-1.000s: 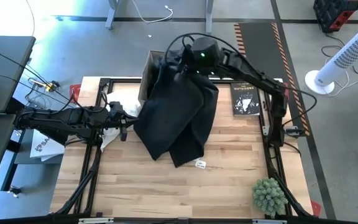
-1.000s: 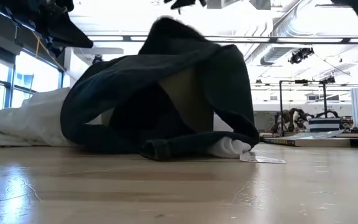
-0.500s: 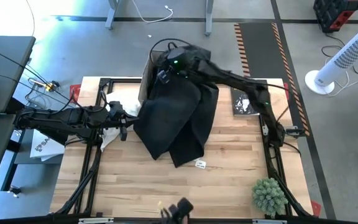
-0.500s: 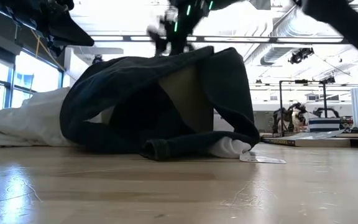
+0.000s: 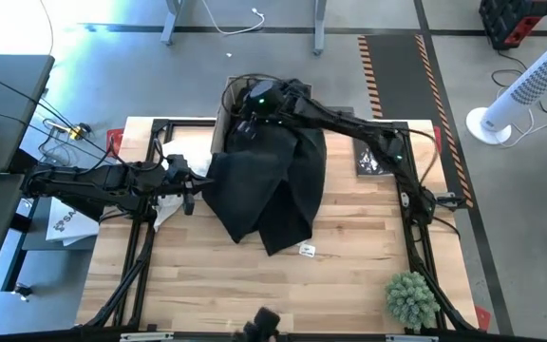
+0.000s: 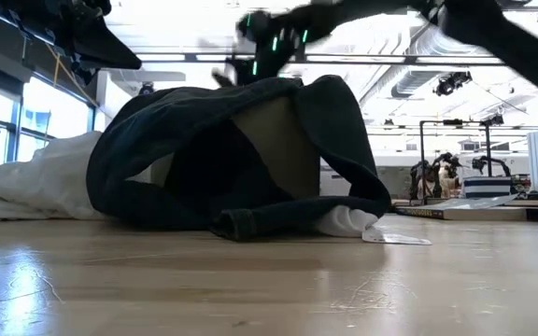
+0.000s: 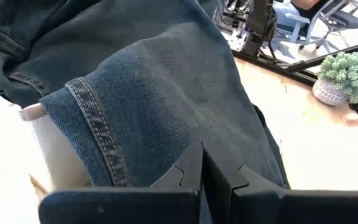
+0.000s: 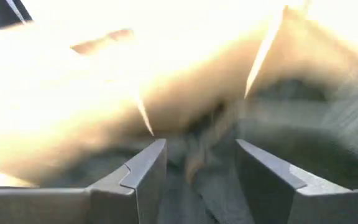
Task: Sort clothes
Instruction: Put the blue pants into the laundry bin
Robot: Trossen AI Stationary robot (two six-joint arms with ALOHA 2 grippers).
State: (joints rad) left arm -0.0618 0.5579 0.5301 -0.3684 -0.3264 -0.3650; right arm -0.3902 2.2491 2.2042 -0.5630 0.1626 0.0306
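The wooden table [image 5: 349, 275] is carrying the whole pile, and the biggest item, the dark denim jeans [image 5: 272, 185], is lying draped over the cardboard box [image 6: 283, 149] at the table's far edge, legs trailing down toward the middle. The right arm is swinging further left over the box than half a second ago, and the right gripper [image 5: 245, 106] is now dipping over the box's opening with its fingers spread apart and nothing between them; it looks to be letting go or reaching inside, so the jeans seem only half delivered. They have barely shifted in that time, only bunching a little at the box rim. The white garment [image 6: 35, 182] is lying beside the jeans on the left. The left gripper [image 7: 202, 177] is waiting raised by the denim hem, fingers pressed together on nothing. The black book [image 5: 373, 157], the small green plant [image 5: 411, 299] and a little white tag [image 5: 306, 250] are sitting untouched.
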